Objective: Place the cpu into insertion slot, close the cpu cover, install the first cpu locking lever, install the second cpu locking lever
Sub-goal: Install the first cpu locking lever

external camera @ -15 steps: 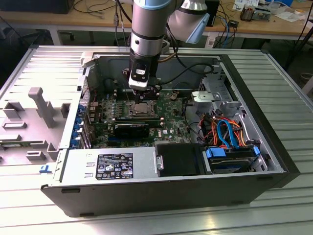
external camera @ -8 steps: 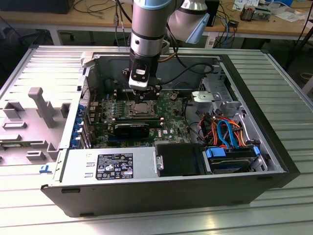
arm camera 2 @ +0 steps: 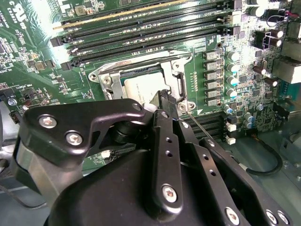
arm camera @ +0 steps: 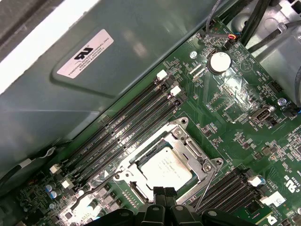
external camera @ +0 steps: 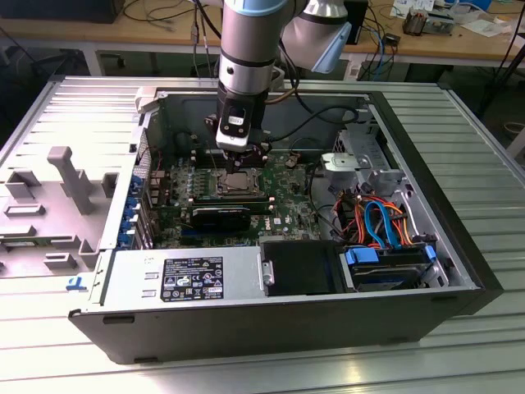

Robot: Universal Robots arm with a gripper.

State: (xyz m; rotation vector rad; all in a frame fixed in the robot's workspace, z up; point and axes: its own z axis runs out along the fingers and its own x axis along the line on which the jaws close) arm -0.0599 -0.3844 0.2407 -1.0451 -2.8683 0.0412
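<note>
The cpu lies flat in the insertion slot on the green board. Its silver-grey top shows through the window of the cpu cover, which lies down around it. The gripper hangs at the socket's edge, its two fingertips pressed together (nothing visible between them). Whether they touch the cover I cannot tell. A thin wire lever slants just beside them.
</note>
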